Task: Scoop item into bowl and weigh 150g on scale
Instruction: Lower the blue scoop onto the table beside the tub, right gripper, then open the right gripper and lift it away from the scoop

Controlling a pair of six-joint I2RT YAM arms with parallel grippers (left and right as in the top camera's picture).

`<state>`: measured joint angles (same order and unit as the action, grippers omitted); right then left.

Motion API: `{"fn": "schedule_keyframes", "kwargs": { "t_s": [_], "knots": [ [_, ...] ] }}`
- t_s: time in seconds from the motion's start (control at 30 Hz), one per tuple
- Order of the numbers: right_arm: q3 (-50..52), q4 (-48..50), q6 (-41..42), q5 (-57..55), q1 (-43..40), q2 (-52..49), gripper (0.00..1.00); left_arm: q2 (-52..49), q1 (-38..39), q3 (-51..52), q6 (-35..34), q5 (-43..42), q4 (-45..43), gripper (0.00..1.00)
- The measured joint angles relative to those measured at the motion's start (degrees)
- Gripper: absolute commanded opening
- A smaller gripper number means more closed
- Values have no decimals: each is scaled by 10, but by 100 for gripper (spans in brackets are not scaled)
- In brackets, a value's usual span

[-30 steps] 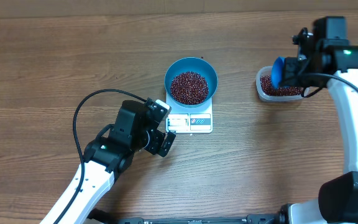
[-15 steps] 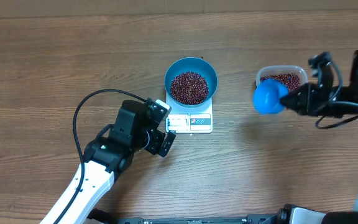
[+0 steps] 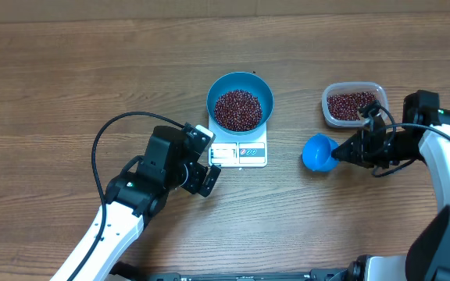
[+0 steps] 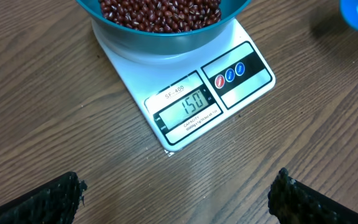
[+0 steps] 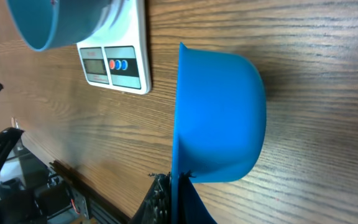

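Two white-and-black arms reach over a broad table (image 3: 69, 78) of matte brown wood-grain board, its streaks running side to side. Most of that board lies bare, with wide room along the far edge, at the left, and between the scale and the right arm.

The left gripper (image 3: 203, 160) hangs just in front of the scale, with a black cable looping out behind it. Its two dark, rough-textured fingers (image 4: 42, 202) are spread wide with nothing between them. The right gripper (image 3: 348, 152) is clamped tight on the thin handle of the scoop (image 3: 317, 153). It holds the scoop over bare wood between scale and tub, touching neither.

The scale (image 3: 244, 154) is a flat white square with rounded corners. Its front strip carries a display reading 150 and three small round buttons. On it sits the bowl (image 3: 241, 79), round, deep and smooth bright blue, a little wider than the platform beneath.

The tub (image 3: 326, 105) is clear plastic, a rounded rectangle. It stands well apart to the right of the bowl, close to the right wrist. The scoop is a smooth blue cup. Only its domed outside shows in the wrist view, so its inside is hidden.

The beans (image 3: 237, 109) are tiny glossy maroon ovals, heaped in the bowl below its rim. More beans cover the tub's floor.
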<state>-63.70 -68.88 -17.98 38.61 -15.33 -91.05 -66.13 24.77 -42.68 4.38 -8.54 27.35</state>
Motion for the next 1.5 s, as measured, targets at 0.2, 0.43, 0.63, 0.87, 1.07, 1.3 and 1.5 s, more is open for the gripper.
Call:
{"fn": "schedule_keyframes", "kwargs": {
  "t_s": [0.2, 0.43, 0.63, 0.87, 1.07, 1.3, 1.5],
  "knots": [
    [4, 22, 0, 0, 0, -50, 9, 0, 0, 0, 0, 0, 0, 100],
    [5, 45, 37, -36, 0, -73, 37, 0, 0, 0, 0, 0, 0, 99],
    [5, 51, 67, -63, 0, -73, 53, 0, 0, 0, 0, 0, 0, 100],
    [5, 51, 86, -89, -8, -73, 63, 0, 0, 0, 0, 0, 0, 100],
    [4, 50, 131, -123, -70, -73, 74, 0, 0, 0, 0, 0, 0, 100],
    [-75, 1, 174, -178, -127, -73, 82, 0, 0, 0, 0, 0, 0, 100],
    [-213, -75, 182, -197, -127, -47, 83, 0, 0, 0, 0, 0, 0, 100]
  ]
}}
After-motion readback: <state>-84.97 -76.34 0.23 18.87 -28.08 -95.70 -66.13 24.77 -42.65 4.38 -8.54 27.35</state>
